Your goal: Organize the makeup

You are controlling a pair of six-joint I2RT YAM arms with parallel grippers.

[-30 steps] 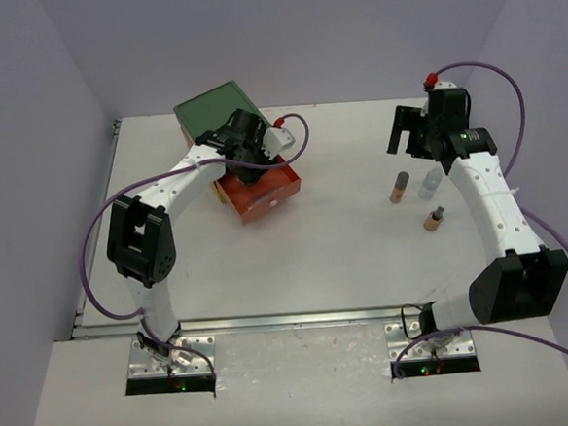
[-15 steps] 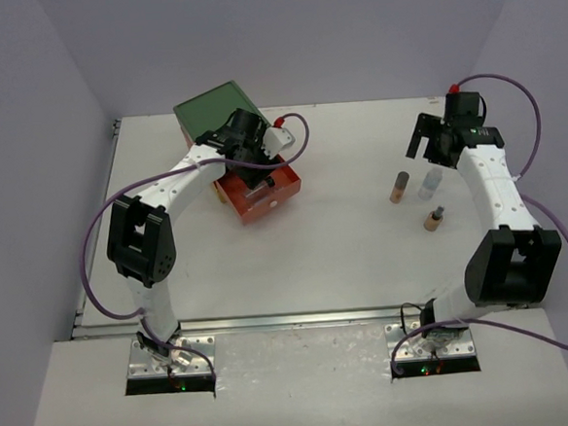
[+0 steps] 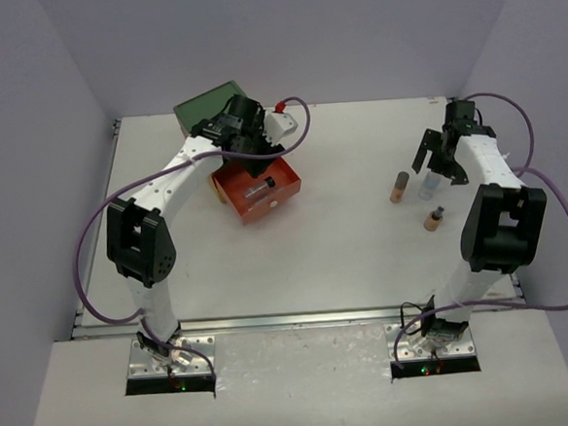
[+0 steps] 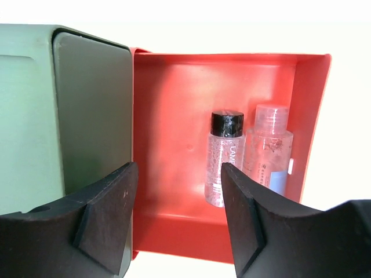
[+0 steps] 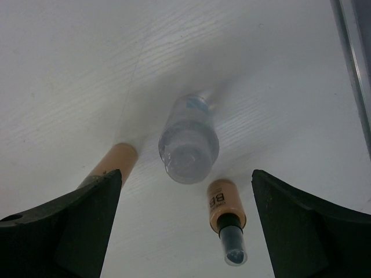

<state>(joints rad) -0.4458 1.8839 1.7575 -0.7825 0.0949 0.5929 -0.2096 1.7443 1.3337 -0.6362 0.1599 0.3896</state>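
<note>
The orange drawer (image 4: 174, 116) stands pulled out of the green box (image 4: 35, 116). Two clear bottles lie in it, one black-capped (image 4: 224, 156) and one clear-capped (image 4: 268, 147). My left gripper (image 4: 179, 223) is open and empty just above the drawer's back part; in the top view it (image 3: 251, 165) sits over the drawer (image 3: 284, 186). My right gripper (image 5: 185, 231) is open and empty above three upright items: a clear bottle (image 5: 188, 147), a tan tube (image 5: 111, 163) and an amber bottle with a black cap (image 5: 227, 217). In the top view it (image 3: 434, 160) hovers just behind them. No palettes show.
The green box (image 3: 201, 106) stands at the back left against the wall. In the top view the tan tube (image 3: 399, 186), clear bottle (image 3: 427, 187) and amber bottle (image 3: 434, 219) stand close together at the right. A metal table edge (image 5: 355, 69) runs along the right.
My left gripper has drawn back toward the green box, uncovering a bottle in the drawer. My right arm has swung right and brought its gripper over the three bottles.
</note>
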